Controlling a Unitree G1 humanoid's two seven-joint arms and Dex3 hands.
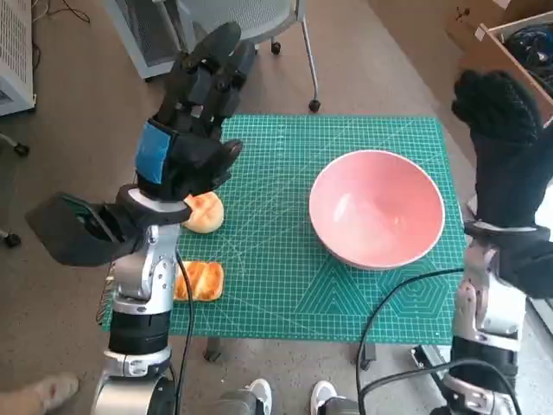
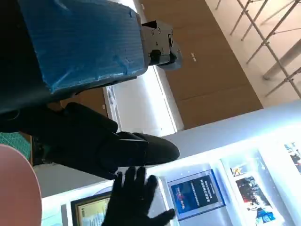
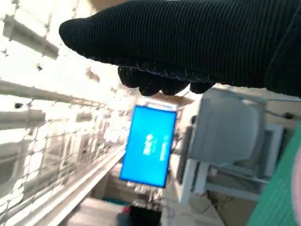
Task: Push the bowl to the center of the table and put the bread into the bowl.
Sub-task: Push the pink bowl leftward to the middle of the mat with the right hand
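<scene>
A large pink bowl [image 1: 377, 207] stands empty on the right half of the green cutting mat [image 1: 285, 285]. A round bread roll [image 1: 204, 213] lies on the mat's left side, partly hidden by my left hand. A second, flatter bread piece [image 1: 199, 281] lies nearer the front left edge. My left hand [image 1: 194, 130] is raised above the left of the mat, fingers stretched out, holding nothing. My right hand [image 1: 501, 130] is raised beside the mat's right edge, past the bowl, fingers upward and empty. The left wrist view shows the bowl's rim [image 2: 16, 188] and my gloved right hand [image 2: 134, 197].
An office chair's legs and castors [image 1: 294, 52] stand beyond the far edge of the table. A cardboard box [image 1: 510, 43] sits at the far right. A person's feet [image 1: 285, 398] show at the near edge. A black cable [image 1: 389, 303] crosses the front right of the mat.
</scene>
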